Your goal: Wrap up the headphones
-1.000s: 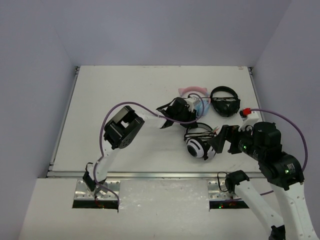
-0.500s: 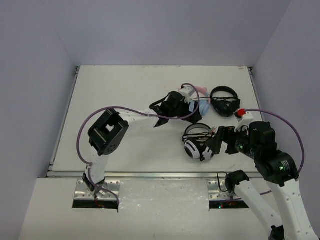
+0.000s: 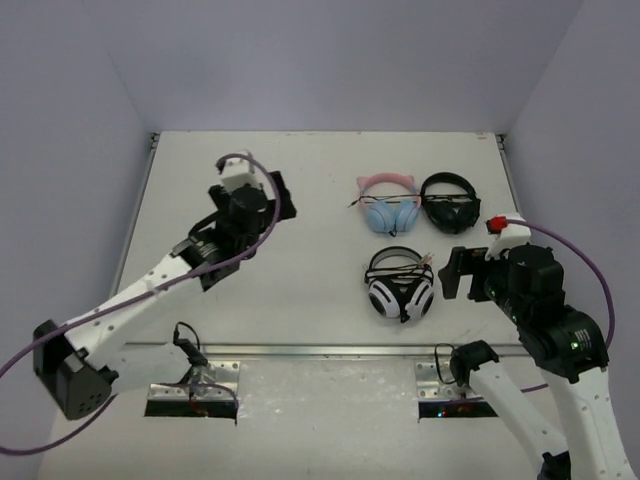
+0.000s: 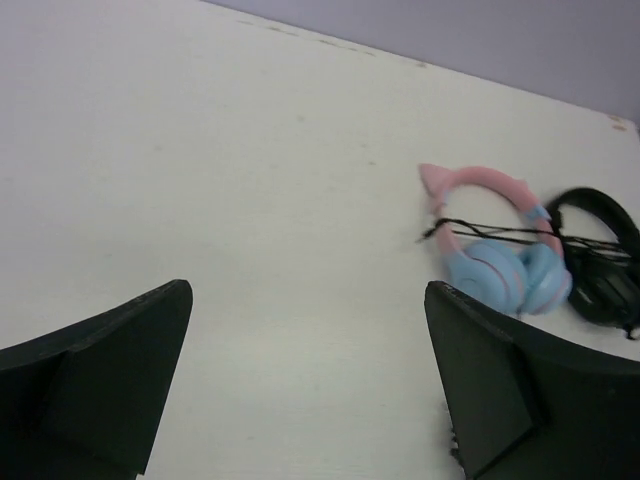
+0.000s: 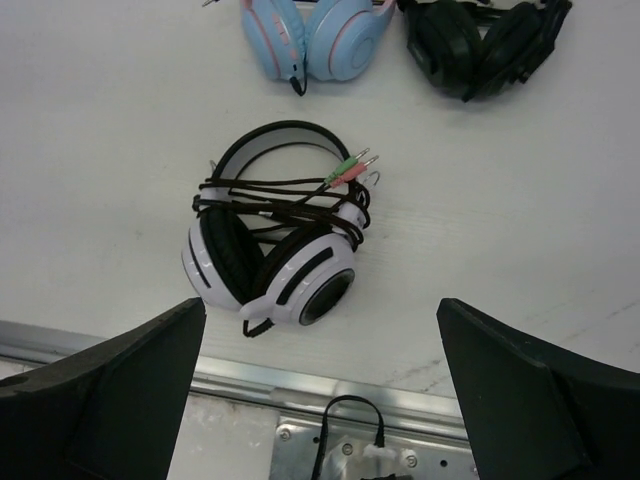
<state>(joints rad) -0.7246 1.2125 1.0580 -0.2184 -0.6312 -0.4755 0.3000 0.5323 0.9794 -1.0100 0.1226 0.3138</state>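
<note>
**Both claws wide and empty, white headset lying wrapped near the front rail**

The right gripper (image 3: 450, 272) hangs with its two fingers spread wide and nothing between them. In the right wrist view, the gripper (image 5: 318, 310) frames the white headphones (image 5: 275, 250) from above, one dark finger (image 5: 110, 390) low on the left and the other low on the right. From the top view the white headphones (image 3: 400, 285) lie flat on the table (image 3: 330, 160), just to the left of this gripper and apart from it, close to the near edge.

The thin black cable (image 5: 280, 200) is wound in several turns across the headset, over the ear cups and below the headband. Its green and pink plugs (image 5: 350, 168) stick out at the upper right of the bundle. A metal rail (image 5: 300, 385) runs along the table edge just below the headset.

The left gripper (image 3: 278, 200) is over the left-centre of the table, well apart from the headset. Its fingers are also spread wide and hold nothing; the left wrist view shows the gripper (image 4: 305, 295) with bare tabletop between the two dark fingers.

Farther back, the pink-and-blue cat-ear headphones (image 3: 388, 205) lie beside the black headphones (image 3: 450, 203); whether the two touch cannot be told. Both sit beyond the white headset. A thin dark cord crosses the cat-ear pair in the left wrist view.
</note>
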